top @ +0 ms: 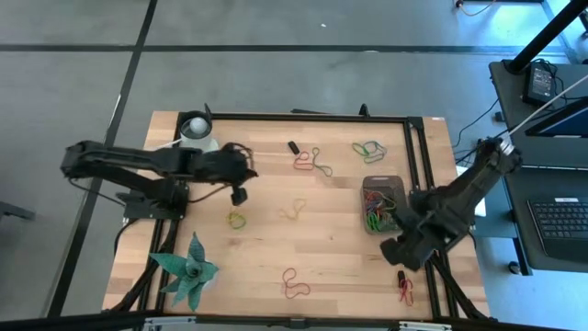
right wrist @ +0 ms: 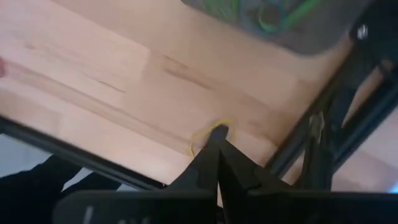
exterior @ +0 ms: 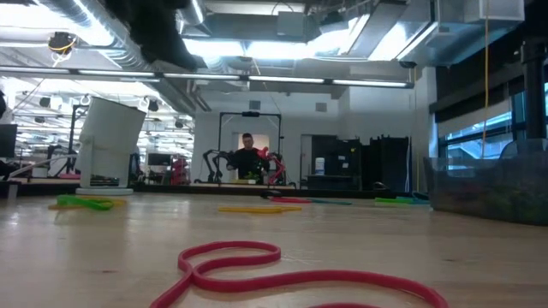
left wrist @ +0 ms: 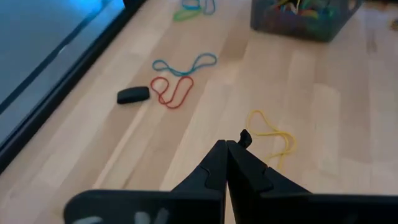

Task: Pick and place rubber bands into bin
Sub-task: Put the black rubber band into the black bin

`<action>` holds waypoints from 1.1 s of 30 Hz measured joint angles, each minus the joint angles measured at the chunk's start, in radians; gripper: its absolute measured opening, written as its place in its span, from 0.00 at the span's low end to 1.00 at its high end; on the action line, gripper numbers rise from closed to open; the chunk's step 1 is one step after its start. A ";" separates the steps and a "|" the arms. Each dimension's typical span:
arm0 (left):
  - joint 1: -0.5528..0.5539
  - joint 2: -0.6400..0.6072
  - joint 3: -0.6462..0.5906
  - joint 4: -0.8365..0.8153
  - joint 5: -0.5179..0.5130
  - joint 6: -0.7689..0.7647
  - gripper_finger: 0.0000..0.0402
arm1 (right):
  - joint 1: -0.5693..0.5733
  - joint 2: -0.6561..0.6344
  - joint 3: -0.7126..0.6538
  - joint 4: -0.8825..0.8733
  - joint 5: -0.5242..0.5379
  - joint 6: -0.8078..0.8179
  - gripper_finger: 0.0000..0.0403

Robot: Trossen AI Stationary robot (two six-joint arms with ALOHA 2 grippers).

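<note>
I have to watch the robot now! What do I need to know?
Left gripper: shut, empty, over mid-table by a yellow-green band.
Right gripper: shut, empty, above a yellow band, at the table's edge near the bin.
Done: many bands lie in the bin.
Left: drop the held one in, then collect the several loose ones, like the red band.

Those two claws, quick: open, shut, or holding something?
Left gripper: shut, holding nothing visible.
Right gripper: shut above a yellow rubber band, holding nothing.

High view looks straight down; low view skims level across the same table (top: 276, 248).
</note>
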 joint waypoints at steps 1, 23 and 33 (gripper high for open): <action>0.000 -0.029 -0.012 0.001 -0.003 -0.003 0.00 | 0.015 0.018 0.000 0.003 -0.005 0.036 0.02; 0.000 -0.172 -0.032 -0.007 0.003 -0.090 0.01 | 0.175 0.299 -0.174 0.450 -0.202 0.199 0.34; 0.000 -0.172 -0.032 -0.007 0.004 0.022 0.00 | 0.190 0.366 -0.213 0.551 -0.217 0.213 0.31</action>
